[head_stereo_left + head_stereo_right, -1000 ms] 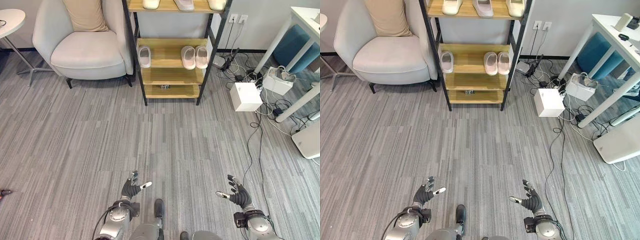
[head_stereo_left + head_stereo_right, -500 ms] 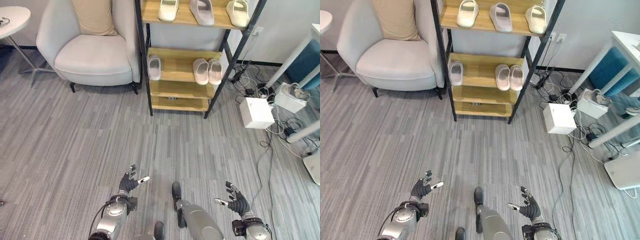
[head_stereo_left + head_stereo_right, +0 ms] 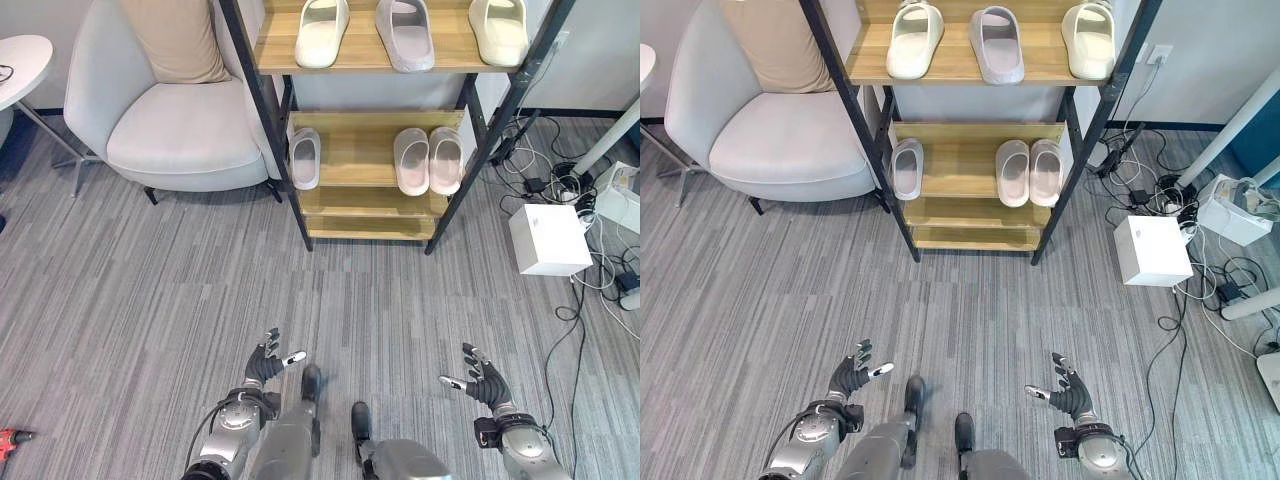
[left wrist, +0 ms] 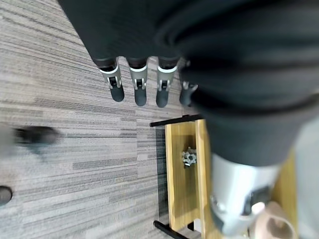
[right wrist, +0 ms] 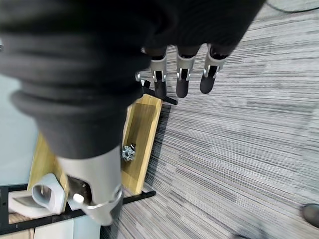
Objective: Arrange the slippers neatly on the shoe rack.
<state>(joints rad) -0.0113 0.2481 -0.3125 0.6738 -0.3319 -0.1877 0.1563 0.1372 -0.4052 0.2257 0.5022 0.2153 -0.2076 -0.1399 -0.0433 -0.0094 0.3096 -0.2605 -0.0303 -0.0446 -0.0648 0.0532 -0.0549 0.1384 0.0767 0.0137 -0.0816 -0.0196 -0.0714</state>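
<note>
**Reaching an unpaired slipper with empty hands**

Standing well apart from the shoe rack (image 3: 300,215), the left robot hand (image 3: 264,362) and right robot hand (image 3: 484,381) are spread wide and hold nothing. The single slipper (image 3: 304,158) lies a short way from the pair (image 3: 428,160). A clumsy reach could knock the top-shelf slippers (image 3: 408,32) off.

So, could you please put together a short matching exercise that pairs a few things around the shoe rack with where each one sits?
Things:
1. single white slipper
2. pink pair of slippers
3. white box
4. armchair

Places:
A. on the floor, on the rack's right side
B. middle shelf, left end
C. on the rack's left side
D. middle shelf, right part, side by side

Pairs: 1-B, 2-D, 3-A, 4-C
</note>
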